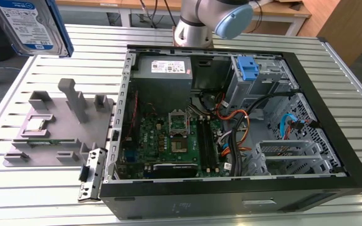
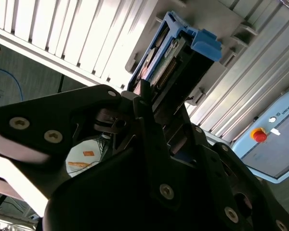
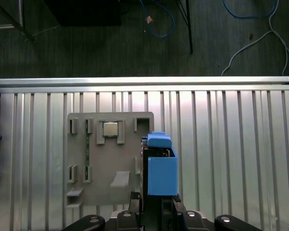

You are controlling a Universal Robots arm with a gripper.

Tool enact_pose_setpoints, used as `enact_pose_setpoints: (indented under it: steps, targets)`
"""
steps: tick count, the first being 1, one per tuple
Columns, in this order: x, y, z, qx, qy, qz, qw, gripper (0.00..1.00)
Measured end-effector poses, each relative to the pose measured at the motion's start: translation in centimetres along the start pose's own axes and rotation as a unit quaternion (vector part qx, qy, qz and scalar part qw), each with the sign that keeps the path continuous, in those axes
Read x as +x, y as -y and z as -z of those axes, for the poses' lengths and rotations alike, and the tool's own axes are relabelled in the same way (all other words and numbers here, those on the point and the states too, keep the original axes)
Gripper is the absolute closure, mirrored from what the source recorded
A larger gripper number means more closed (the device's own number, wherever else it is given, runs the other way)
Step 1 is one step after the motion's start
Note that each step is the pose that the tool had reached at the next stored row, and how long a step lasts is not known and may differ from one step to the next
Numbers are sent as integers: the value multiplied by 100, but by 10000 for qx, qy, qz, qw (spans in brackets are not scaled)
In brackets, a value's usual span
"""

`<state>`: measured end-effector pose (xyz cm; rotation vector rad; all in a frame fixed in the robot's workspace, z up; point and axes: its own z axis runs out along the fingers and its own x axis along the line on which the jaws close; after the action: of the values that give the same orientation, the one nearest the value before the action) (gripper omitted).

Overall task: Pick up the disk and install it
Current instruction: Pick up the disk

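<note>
The disk (image 1: 33,26) is pinched at one end by the gripper (image 2: 151,103), its long axis pointing straight out, held aloft at the exterior view's far left, well apart from the open computer case (image 1: 231,200).

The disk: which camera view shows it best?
The exterior view: the disk shows its labelled face at that view's upper left. The second wrist view shows its connector end held in the tool; the first wrist view, its blue carrier edge-on.
</note>
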<state>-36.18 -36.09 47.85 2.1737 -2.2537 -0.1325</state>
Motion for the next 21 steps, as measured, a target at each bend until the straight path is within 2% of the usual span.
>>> enact_pose_setpoints:
  steps: [12, 21]
  targets:
    - [-5, 137, 9, -18, -1, -1, 10000, 65]
    - [-10, 267, 17, -35, -1, -2, 10000, 65]
